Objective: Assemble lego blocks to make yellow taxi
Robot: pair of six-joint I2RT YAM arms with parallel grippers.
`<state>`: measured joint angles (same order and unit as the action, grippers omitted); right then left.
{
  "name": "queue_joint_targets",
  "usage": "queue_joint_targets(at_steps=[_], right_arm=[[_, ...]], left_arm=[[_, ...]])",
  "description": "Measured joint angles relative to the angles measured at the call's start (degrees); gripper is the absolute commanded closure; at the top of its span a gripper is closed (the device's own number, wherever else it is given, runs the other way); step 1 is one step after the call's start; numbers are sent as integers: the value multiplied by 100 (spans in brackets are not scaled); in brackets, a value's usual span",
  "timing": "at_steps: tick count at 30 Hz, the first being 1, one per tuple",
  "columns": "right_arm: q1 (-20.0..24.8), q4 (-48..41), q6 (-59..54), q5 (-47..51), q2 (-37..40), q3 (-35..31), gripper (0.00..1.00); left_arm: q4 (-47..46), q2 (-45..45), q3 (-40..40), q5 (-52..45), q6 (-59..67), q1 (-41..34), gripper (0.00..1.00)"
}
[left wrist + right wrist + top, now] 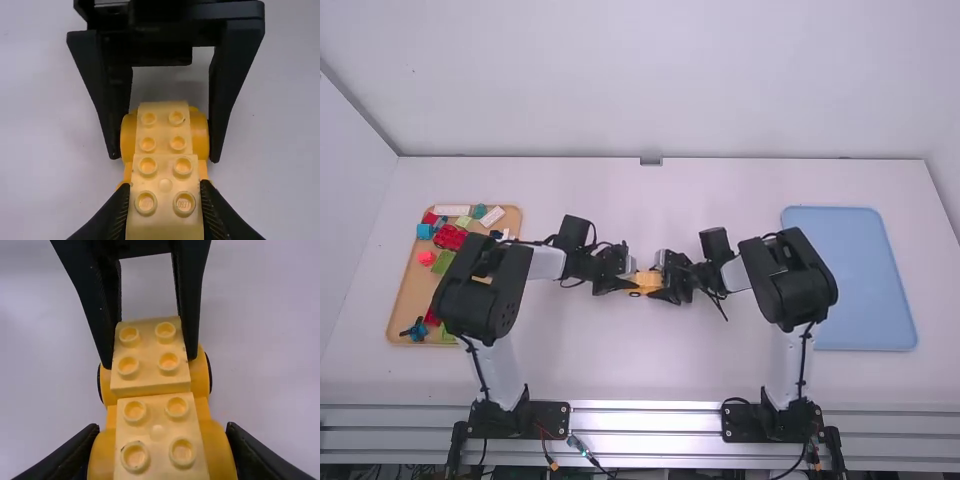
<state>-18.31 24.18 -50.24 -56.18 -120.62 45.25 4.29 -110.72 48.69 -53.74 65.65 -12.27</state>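
At the high view's centre, a yellow car base (215, 447) is gripped by the right claw (161, 429); a yellow brick (165, 215) on it is pinched by the left claw (165, 186). Assembly looks nearly done; final pressing and release are probably needed.

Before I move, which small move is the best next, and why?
Perhaps press gently down with the left tool: it grips the studded yellow block on the car base, which the right tool holds from both sides. I cannot tell whether the block is fully seated.
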Motion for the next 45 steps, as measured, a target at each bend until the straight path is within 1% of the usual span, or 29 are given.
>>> queue_joint_targets(at_steps=[1,2,3,4,8,10,14,15,16,17,18,20,21,22,23,29,35,37,45], right_arm=[[-2,-76,-44,33,0,24,31],[-7,-94,-50,42,0,28,31],[-15,-149,-79,70,0,37,30],[-24,-175,-96,94,0,44,30],[-24,-188,-129,127,0,55,30],[-24,-188,-136,131,0,55,30],[-22,-186,-138,133,0,55,30],[-22,-184,-138,131,0,55,30],[-22,-186,-138,129,0,55,29],[-22,-186,-138,131,0,55,29],[-22,-186,-138,131,0,55,29],[-22,-184,-140,129,0,55,27],[-22,-184,-133,127,0,55,27],[-22,-186,-138,131,0,55,27],[-22,-186,-140,129,0,55,27],[-28,-186,-140,131,0,55,27],[-26,-188,-140,129,0,55,35],[-26,-186,-140,127,0,55,40],[-26,-179,-160,125,0,55,41]], left_arm=[[52,0,-15,-17,39,0,43],[63,0,-22,-20,37,-2,39],[96,-2,-44,-22,33,-13,9],[153,-2,-68,-15,11,-17,1],[365,-2,-101,-2,-273,-22,1],[225,0,-74,0,-356,-22,1],[-411,166,42,4,-485,13,1],[-605,308,98,15,-514,28,7],[-654,363,118,20,-520,31,11],[-763,531,184,22,-560,57,34],[-791,599,219,22,-573,70,40],[-782,791,343,22,-581,105,73],[-763,824,363,22,-599,107,78],[-748,848,369,17,-557,105,90],[-750,848,361,22,-549,96,98],[-474,638,229,-2,-503,90,98],[-352,221,188,-199,-546,85,98],[-398,133,188,-219,-568,85,98],[-501,105,188,-234,-570,72,98]])
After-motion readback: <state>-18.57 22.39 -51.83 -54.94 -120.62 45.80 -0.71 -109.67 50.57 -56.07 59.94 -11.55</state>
